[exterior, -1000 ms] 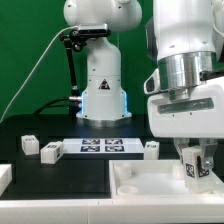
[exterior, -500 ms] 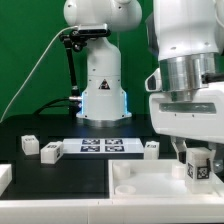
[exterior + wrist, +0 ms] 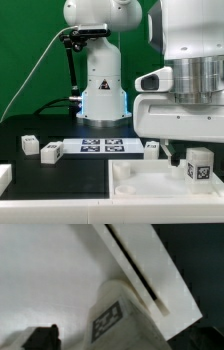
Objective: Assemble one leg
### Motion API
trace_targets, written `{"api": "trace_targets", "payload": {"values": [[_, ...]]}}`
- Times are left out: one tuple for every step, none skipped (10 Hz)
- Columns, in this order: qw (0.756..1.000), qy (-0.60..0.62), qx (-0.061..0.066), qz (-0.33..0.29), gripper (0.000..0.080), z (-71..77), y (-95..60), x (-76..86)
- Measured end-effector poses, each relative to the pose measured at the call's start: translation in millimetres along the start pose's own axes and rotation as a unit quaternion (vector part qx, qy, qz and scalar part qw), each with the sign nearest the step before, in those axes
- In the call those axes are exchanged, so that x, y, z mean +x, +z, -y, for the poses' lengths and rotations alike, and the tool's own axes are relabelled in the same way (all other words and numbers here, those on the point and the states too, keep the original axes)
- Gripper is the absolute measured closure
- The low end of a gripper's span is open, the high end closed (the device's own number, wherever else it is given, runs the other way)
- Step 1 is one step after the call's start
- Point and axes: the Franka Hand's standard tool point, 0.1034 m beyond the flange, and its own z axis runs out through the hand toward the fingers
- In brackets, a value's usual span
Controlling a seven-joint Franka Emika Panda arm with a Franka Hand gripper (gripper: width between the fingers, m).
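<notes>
A leg (image 3: 199,165), a short white block with a square marker tag on its face, is seen standing upright on the large white panel (image 3: 140,180) near the corner at the exterior view's right, presumably because that corner is where a leg is meant to be fixed. In the wrist view the leg (image 3: 118,317) is seen from above, set just beside the panel's raised rim (image 3: 150,274). The gripper (image 3: 186,156) is hung directly above and partly behind the leg, the wrist pointed straight down; one dark finger (image 3: 176,157) shows just beside the leg, no fingertip is against its sides, and the fingers are parted. Three more small tagged blocks (image 3: 50,150) are left on the black table (image 3: 40,175) around the marker board (image 3: 103,147), well apart from the panel, probably kept there as spare legs for later steps.
</notes>
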Motion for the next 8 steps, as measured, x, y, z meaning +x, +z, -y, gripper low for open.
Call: {"api": "trace_targets", "payload": {"values": [[0.998,-0.062,-0.009,0.001,0.0151,-1.7,-2.3,2.6],[0.995,-0.100,-0.015,-0.004,0.0151,-1.1,-4.5,4.5],[0.992,-0.124,-0.019,-0.007,0.0151,0.1,-6.0,4.5],[0.985,-0.169,-0.024,-0.008,0.0151,0.3,-7.6,4.9],[0.975,-0.219,-0.025,-0.008,0.0151,1.4,-10.0,6.4],[0.969,-0.244,-0.026,-0.007,0.0151,0.2,-9.0,7.2],[0.970,-0.243,-0.026,-0.007,0.0209,0.1,-8.8,7.1],[0.972,-0.235,-0.025,-0.007,0.0209,0.1,-8.6,7.0]]}}
